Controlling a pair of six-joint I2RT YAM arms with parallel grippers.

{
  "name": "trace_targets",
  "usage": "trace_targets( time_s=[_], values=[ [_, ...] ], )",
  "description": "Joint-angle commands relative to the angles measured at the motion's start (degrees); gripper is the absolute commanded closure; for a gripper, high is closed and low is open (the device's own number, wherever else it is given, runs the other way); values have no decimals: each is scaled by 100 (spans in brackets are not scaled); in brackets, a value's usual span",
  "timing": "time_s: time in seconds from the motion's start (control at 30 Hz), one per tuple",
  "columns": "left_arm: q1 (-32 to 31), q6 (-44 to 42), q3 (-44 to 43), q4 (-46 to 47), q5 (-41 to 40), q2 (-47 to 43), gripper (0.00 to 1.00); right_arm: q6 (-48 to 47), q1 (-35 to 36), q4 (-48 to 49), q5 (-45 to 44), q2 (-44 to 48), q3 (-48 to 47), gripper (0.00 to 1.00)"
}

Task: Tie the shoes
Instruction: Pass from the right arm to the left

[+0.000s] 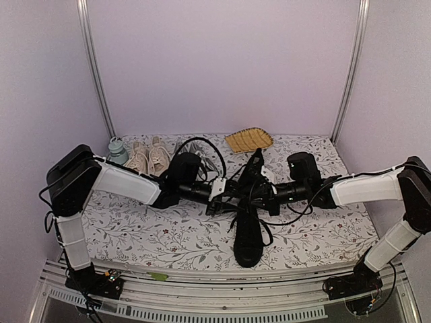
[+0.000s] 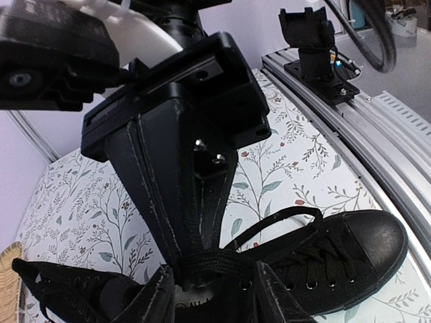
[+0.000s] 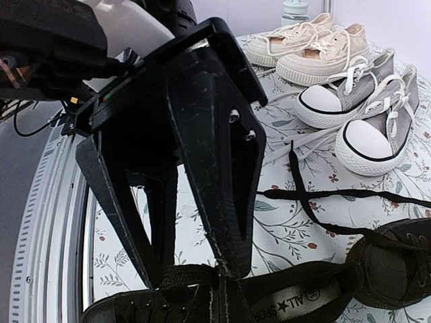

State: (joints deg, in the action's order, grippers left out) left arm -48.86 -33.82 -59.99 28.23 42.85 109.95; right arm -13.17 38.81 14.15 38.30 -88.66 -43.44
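Black shoe (image 1: pixel 248 245) lies beneath right end effector (image 3: pixel 193 269) clamped on lace (image 3: pixel 180 277); left end effector's opening unclear.

Top camera looks down from behind; both wrist cameras sit close, seemingly sharing the black shoes (image 2: pixel 350 256).

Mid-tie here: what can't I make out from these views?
- Top view: left gripper and right gripper cover the black shoe; any knot is hidden.
- Left wrist view: its finger blocks the lace; grip unclear.
- Right wrist view: bottom edge cuts off the black shoe.
- Top view: left arm mostly hides the grey shoes.
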Motion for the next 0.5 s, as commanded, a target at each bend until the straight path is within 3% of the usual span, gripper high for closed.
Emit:
trace_targets(
  time_s=[0.0, 0.23, 0.4, 0.47],
  values=[
    [-54, 78, -144, -82, 30, -10, 60, -87, -26, 26, 43, -72, -145, 99],
    [-53, 184, -119, 36, -33, -26, 75, -105, -29, 11, 21, -96, -145, 99],
    [-60, 337, -58, 256, -31, -35, 97, -99, -29, -15, -34, -92, -162, 99],
    [-67, 394, -13, 317, -26, -27, 100, -105, -31, -52, -90, -82, -165, 95]
  ],
)
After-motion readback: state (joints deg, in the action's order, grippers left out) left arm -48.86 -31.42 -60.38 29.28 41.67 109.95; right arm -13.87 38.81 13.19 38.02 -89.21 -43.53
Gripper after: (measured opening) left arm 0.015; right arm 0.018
